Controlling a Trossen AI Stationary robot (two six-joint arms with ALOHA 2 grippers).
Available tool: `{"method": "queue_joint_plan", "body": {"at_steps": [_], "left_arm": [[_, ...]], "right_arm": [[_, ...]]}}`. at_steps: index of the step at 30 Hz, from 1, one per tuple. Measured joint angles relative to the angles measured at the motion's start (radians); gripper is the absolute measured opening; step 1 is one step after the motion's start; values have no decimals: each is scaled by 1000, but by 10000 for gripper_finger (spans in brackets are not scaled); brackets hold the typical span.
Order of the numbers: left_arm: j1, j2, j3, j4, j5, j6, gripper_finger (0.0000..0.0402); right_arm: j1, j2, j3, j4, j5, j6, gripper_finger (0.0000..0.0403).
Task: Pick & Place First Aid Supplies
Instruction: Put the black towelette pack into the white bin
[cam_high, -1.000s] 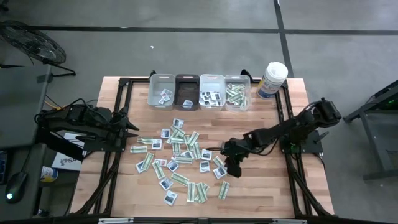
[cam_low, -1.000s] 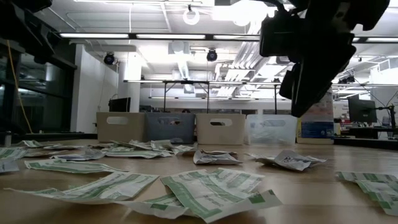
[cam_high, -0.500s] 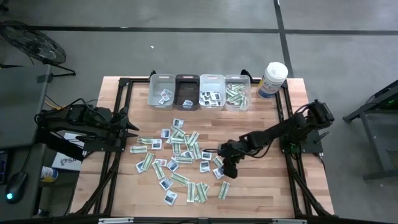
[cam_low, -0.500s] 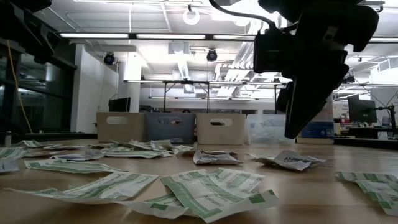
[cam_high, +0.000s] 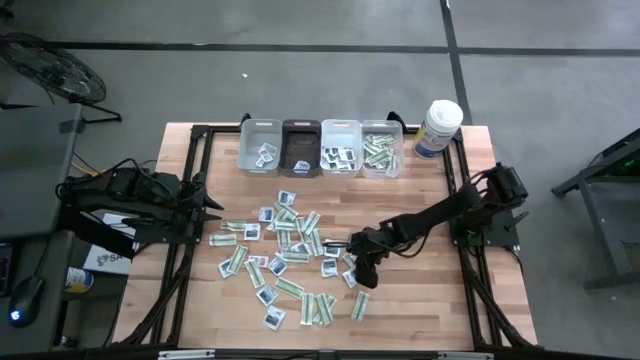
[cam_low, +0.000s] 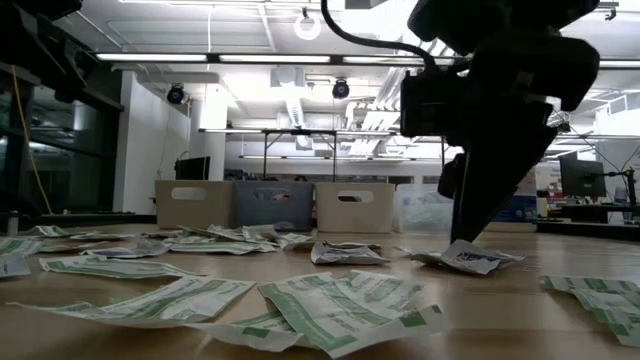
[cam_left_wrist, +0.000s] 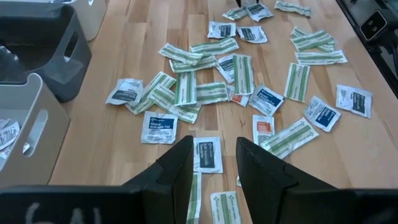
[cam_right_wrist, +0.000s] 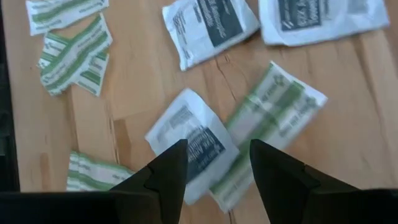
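The first aid supplies (cam_high: 290, 255), several narrow green-and-white strips and squarish white packets, lie flat and scattered across the middle of the wooden table. My right gripper (cam_high: 359, 274) is open and slants down at the scatter's right side. Its fingers stand either side of a white packet with a dark-blue mark (cam_right_wrist: 189, 143), and a green-and-white strip (cam_right_wrist: 267, 127) lies beside that. In the low view its fingers (cam_low: 465, 225) reach down to a packet (cam_low: 470, 258). My left gripper (cam_left_wrist: 214, 158) waits open and empty at the table's left edge. My right gripper's fingertips come from above, slanting down, right at the white packet with the dark-blue mark (cam_right_wrist: 199, 155). Whether they touch it I cannot tell. The packet lies flat on the table.
Four small bins (cam_high: 259, 147) (cam_high: 300, 148) (cam_high: 341, 148) (cam_high: 381, 149) stand in a row at the far edge, with packets in them. A white canister with a blue label (cam_high: 438, 128) stands to their right. Bare wood lies right of the scatter (cam_high: 420, 290).
My right gripper has come down toward the packets at the scatter's right side and shifted a little toward the table's left. In the low view its fingers now reach the height of a packet on the table. The packets have not moved.
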Motion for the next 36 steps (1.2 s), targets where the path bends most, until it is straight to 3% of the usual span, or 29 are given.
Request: {"method": "queue_joint_plan", "body": {"at_steps": [13,31,36], "left_arm": [[0,0,0,0,-2,0,119],[0,0,0,0,2,0,119],[0,0,0,-1,2,0,119]], "right_arm": [[18,21,0,26,-17,12,144],[33,21,0,9,38,12,11],[33,20,0,11,27,41,4]]}}
